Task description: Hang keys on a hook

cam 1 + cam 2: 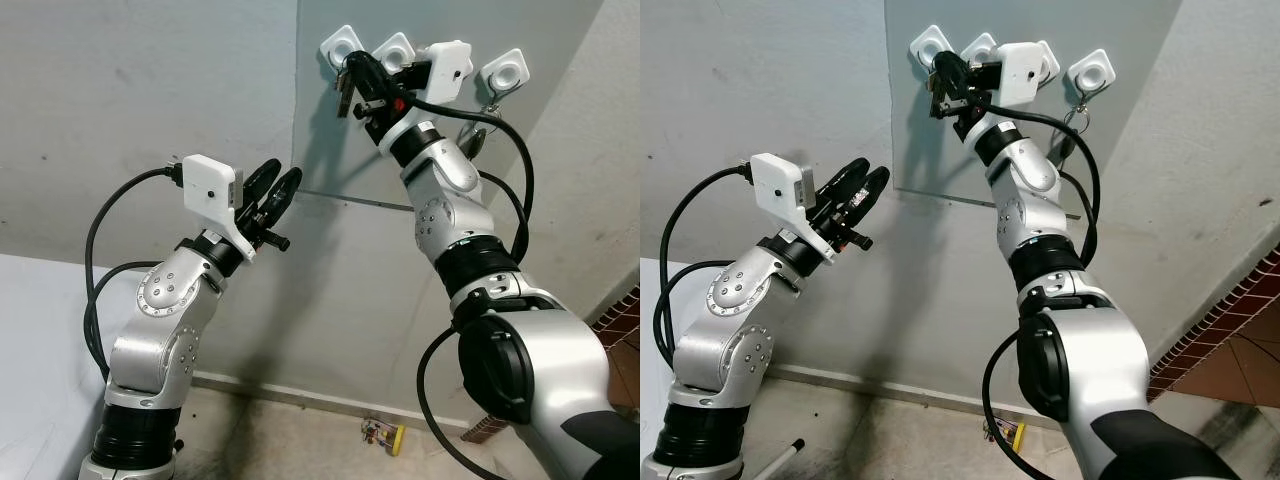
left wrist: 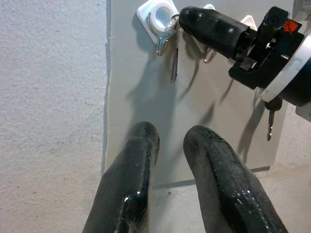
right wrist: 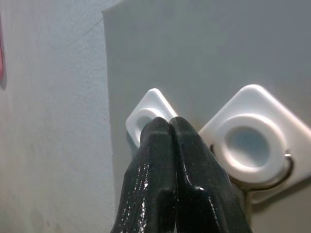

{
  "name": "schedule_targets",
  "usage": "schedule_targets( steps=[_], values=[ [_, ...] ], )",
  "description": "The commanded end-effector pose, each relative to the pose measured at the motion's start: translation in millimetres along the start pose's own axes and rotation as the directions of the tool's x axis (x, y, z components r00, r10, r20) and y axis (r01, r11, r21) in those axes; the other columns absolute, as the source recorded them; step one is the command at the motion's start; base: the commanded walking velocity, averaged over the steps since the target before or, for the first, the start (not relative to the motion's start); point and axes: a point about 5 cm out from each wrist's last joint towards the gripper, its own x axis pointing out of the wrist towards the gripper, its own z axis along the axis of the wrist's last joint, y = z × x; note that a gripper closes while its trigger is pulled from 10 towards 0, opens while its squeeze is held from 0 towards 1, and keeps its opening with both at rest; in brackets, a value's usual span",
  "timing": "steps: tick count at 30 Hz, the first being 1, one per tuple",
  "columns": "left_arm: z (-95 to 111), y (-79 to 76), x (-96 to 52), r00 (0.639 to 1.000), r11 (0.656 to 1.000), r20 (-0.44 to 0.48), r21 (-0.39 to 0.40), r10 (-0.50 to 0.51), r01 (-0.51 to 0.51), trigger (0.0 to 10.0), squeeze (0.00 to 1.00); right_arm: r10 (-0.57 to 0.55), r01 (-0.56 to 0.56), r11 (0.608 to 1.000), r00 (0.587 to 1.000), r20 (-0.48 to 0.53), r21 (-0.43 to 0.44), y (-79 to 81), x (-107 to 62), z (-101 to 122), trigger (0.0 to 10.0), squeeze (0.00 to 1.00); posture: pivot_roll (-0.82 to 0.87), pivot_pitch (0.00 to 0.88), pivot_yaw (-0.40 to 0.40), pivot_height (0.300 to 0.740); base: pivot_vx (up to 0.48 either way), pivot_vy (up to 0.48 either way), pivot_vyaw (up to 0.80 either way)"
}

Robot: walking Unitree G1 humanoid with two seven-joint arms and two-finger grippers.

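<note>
Right wrist view: the right gripper's [image 3: 170, 127] fingers are pressed together, tips at the leftmost white hook [image 3: 146, 119] on the grey panel [image 3: 233, 43]. In the left wrist view, a key [image 2: 174, 58] hangs from the fingertips beside that hook. Another key [image 2: 270, 119] hangs farther along the panel. The left gripper [image 1: 272, 190] hovers lower, well apart from the hooks, fingers spread and holding nothing.

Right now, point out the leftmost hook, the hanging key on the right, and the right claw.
Leftmost hook [image 2: 161, 17], left wrist view, on its white round centre.
Hanging key [image 2: 269, 127], left wrist view, on its blade.
Right claw [image 1: 352, 66], left eye view, at its black fingertips.
</note>
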Motion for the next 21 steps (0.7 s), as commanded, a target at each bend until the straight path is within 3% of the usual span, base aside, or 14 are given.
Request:
schedule_targets(
  steps=[1,11,21],
  values=[
    [3.5,-2.4,-0.1,1.000,1.000,0.009,0.004,-0.010,0.010,10.0,0.00,-0.018,0.018,0.999,1.000,0.004,-0.044,-7.6,-2.1,5.3,10.0,0.00,0.00,0.000,-0.055,0.740,0.000,0.000,0.00],
    [3.4,-3.4,0.8,1.000,1.000,0.010,0.002,-0.018,0.018,10.0,0.00,0.135,-0.135,0.991,0.991,-0.007,-0.011,2.4,-13.4,-8.5,10.0,0.00,-0.01,0.000,-0.049,0.740,0.000,0.000,0.00],
    [3.3,-3.6,1.8,1.000,1.000,0.010,0.002,-0.022,0.022,10.0,0.00,0.147,-0.146,0.989,0.989,-0.014,0.014,10.8,-6.2,-8.2,10.0,0.00,-0.01,0.000,-0.050,0.740,0.000,0.000,0.00]
  ],
)
